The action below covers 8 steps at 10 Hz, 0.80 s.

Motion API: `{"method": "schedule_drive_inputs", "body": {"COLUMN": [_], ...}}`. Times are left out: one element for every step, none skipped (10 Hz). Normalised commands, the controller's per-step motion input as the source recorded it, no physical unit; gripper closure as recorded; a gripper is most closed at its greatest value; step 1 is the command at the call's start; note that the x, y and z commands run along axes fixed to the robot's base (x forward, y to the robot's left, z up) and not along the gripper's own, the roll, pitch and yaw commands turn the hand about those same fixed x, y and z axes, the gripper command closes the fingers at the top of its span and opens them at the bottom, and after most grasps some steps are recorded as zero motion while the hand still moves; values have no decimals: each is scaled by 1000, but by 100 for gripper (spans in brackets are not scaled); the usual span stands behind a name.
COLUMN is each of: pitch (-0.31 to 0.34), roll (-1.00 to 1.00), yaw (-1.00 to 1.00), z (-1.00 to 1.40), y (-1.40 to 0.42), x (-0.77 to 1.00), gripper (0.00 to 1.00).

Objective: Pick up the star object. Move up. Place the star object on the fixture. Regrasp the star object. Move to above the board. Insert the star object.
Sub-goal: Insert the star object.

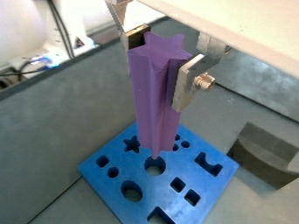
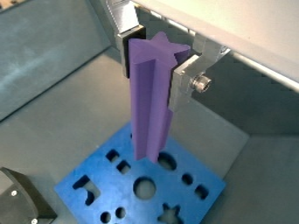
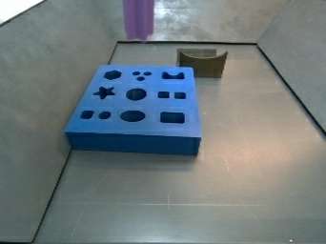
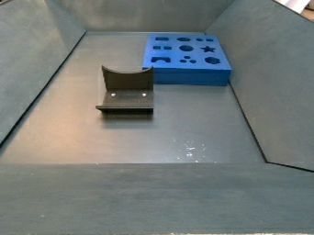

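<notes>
My gripper (image 1: 162, 66) is shut on the upper end of the purple star object (image 1: 156, 105); it also shows in a wrist view (image 2: 149, 96). The prism hangs upright, high above the blue board (image 1: 140, 194), which also shows in a wrist view (image 2: 82, 208). In a side view only the prism's lower end (image 3: 136, 17) shows, above the far edge of the board (image 3: 128, 133). The gripper itself is out of both side views. The brown fixture (image 3: 201, 63) with its U-notch stands empty beside the board, and also shows in a side view (image 4: 125, 90).
Grey bin walls (image 3: 51, 57) enclose the floor on all sides. The board (image 4: 186, 72) lies near the far wall in a side view. The board's star-shaped hole (image 3: 106, 93) sits on its left side.
</notes>
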Motion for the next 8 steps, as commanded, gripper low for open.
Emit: {"method": "schedule_drive_inputs", "body": {"pitch": [-211,-200,-196,-180,-157,-67,0,53], "roll": [-406,-500,-500,-500,-466,-260,-124,-14], "yaw": [-254,-6,0,0,-6,-371,-631,-694], "z": [-329,-80,-57,-83,-254,-651,-689,-689], "y": [223,397,466,486,466,323,200,137], "x": [-617,-486,-491,-511,-569,-491,-237,-220], "gripper": [100,100,100,100,100,100,100,100]}}
